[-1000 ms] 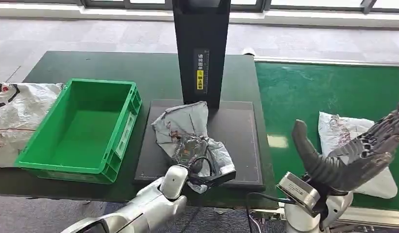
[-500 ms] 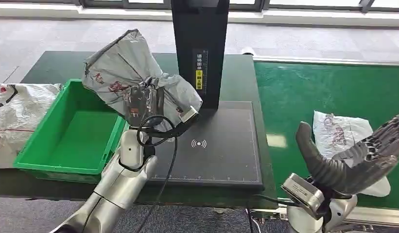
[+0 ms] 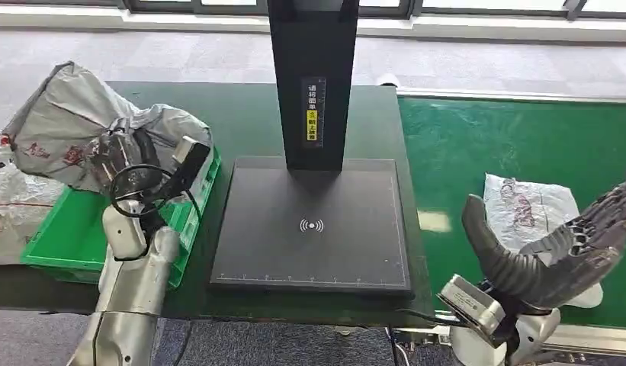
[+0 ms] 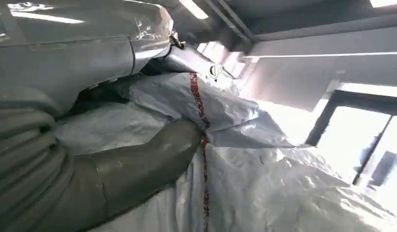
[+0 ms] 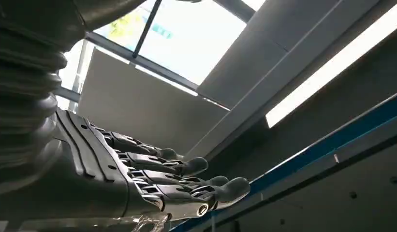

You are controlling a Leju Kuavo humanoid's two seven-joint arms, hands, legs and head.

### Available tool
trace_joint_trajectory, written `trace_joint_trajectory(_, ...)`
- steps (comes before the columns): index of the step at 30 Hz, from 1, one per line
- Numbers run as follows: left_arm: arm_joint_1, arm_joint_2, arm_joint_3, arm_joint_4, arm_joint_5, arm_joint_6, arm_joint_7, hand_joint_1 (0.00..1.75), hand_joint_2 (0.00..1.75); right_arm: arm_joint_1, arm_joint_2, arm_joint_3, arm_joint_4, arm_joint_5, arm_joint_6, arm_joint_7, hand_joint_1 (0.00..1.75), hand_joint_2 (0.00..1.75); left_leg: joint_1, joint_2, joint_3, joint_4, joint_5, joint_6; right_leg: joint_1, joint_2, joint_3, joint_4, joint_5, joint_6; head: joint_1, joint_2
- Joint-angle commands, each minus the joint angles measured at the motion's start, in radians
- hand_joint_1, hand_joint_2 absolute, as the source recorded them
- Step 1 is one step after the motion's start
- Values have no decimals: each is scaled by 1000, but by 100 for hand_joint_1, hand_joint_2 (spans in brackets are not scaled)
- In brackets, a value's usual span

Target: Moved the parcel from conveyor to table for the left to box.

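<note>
Over the green box [image 3: 189,221], the left hand [image 3: 125,156] has carried its gripped parcel [image 3: 58,130]; right hand [image 3: 569,252] stays spread, empty.

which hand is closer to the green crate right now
Left. The left hand holds the grey parcel right above the green crate. The right hand hovers open far across, over the white parcel on the conveyor.

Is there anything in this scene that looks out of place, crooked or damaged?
Nothing is spilled or broken. The grey parcel in the left hand is badly crumpled and hangs above the green box, not inside it. More bags lie piled on the table beside that box.
</note>
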Motion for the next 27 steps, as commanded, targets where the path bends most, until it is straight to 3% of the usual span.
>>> trace_joint_trajectory(1, -51, -8, 346, 158, 9, 0, -71, 175, 175, 53, 22, 0, 1, 13, 2, 7, 0, 175, 0, 0, 4, -2, -1, 0, 0, 0, 4, -2, 0, -1, 0, 0)
trace_joint_trajectory(6, -51, -8, 346, 158, 9, 0, -71, 175, 175, 53, 22, 0, 1, 13, 2, 7, 0, 175, 0, 0, 1, -1, 0, 0, 0, 1, 1, -1, 0, -1, 0, 0)
trace_joint_trajectory(9, -61, -2, 433, 213, 3, 0, -91, 175, 175, 58, 22, 5, 2, 27, 2, 15, 0, 175, 1, 0, 3, -2, 0, -1, 1, 1, 3, -3, 0, -2, 0, 0)
trace_joint_trajectory(18, -61, -2, 433, 213, 3, 0, -91, 175, 175, 58, 22, 5, 2, 27, 2, 15, 0, 175, 1, -1, 2, -2, 0, 0, 1, 0, 2, -2, 0, -2, 0, 0)
trace_joint_trajectory(19, -68, 2, 455, 241, -22, 0, -83, 0, 175, 60, 22, 6, 7, 25, 2, 14, 0, 175, 1, -1, 2, -1, 0, 0, 1, -1, 2, -2, 0, -2, 0, 0)
trace_joint_trajectory(27, -82, -15, 510, 252, -30, 0, -131, 0, 175, 52, 22, 13, 16, 36, 2, 23, 0, 175, 0, -1, 1, -1, 0, 0, 0, 0, 1, -1, 0, -1, 0, 0)
